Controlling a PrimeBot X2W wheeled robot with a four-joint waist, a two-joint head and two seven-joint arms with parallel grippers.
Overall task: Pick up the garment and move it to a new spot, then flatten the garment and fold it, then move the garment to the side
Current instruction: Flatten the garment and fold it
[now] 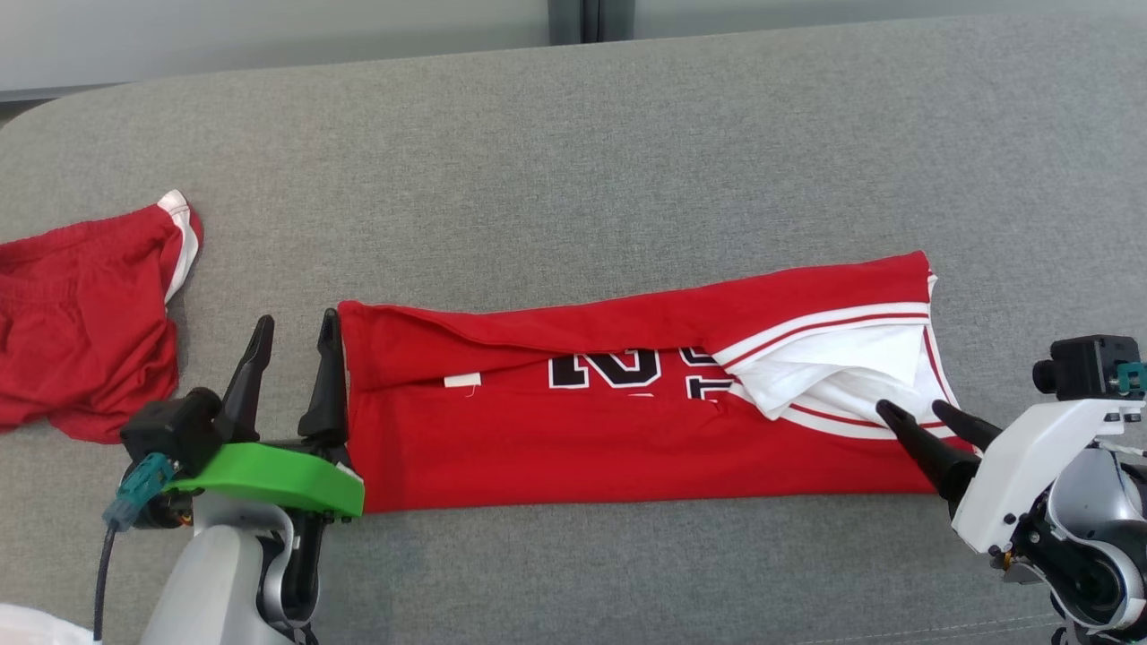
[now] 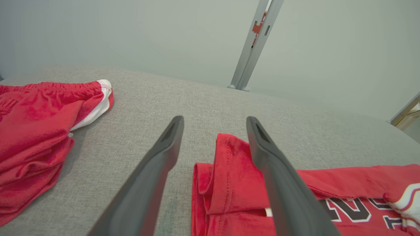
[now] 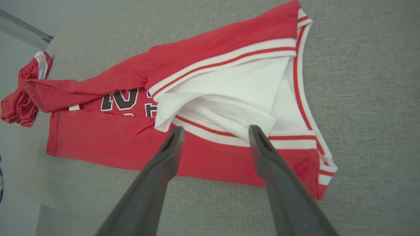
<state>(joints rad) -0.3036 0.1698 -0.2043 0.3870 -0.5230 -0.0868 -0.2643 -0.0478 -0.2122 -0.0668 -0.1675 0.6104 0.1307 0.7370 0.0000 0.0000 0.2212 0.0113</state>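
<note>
At the far left, a crumpled pair of red shorts with a white side stripe (image 1: 85,313) lies on the grey woven fabric surface (image 1: 573,134), well apart from the task's garment.

Next comes the left gripper (image 1: 297,318), on a bright green bracket. Its two dark fingers are spread wide with nothing between them. Its inner finger stands right at the left end of the garment; from the head view I cannot tell whether it touches the cloth.

The red basketball jersey with white and red striped trim (image 1: 538,448) lies in the middle of the surface, folded into a long narrow band. Its long axis runs left to right across the head view, and the far edge rises slightly toward the right. The plain hemmed end points left and the trimmed end points right.

A small white sewn-in tag (image 1: 461,381) shows near the left end, with no print legible on it. To its right are black block digits outlined in white (image 1: 605,367), their tops hidden under the folded-over upper flap. The first looks like a 2; the second is too covered to read.

At the right end the white lining (image 1: 842,367) is turned out. The right gripper (image 1: 910,407) is also spread wide and empty, its fingertips over the striped trim.
</note>
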